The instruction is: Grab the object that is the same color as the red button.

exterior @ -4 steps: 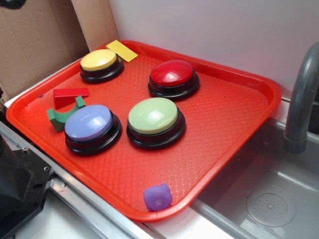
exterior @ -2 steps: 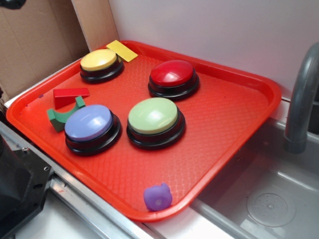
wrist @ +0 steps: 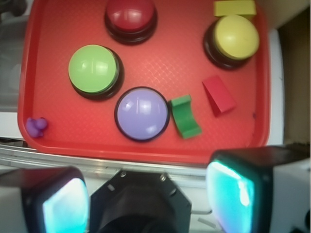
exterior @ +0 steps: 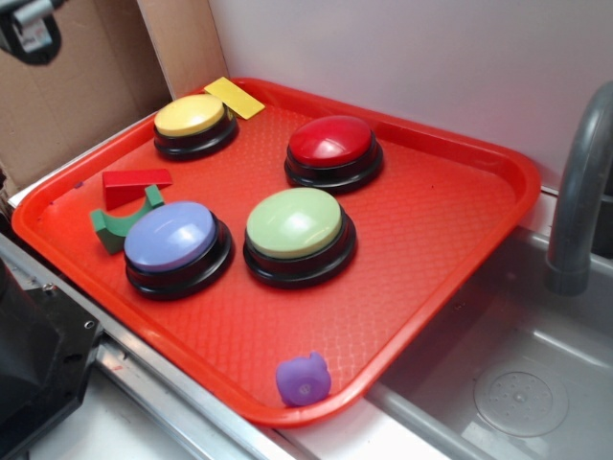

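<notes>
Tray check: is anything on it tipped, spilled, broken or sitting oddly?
Nothing looks spilled or broken. All four buttons sit upright on the red tray. The one oddity is the small purple toy, which lies alone at the tray's near rim, far from the blocks. The green arch block lies right against the purple button.

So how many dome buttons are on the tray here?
4, none seemingly hidden: yellow button at the back left, red button back centre, green button in the middle, blue-purple button front left.
</notes>
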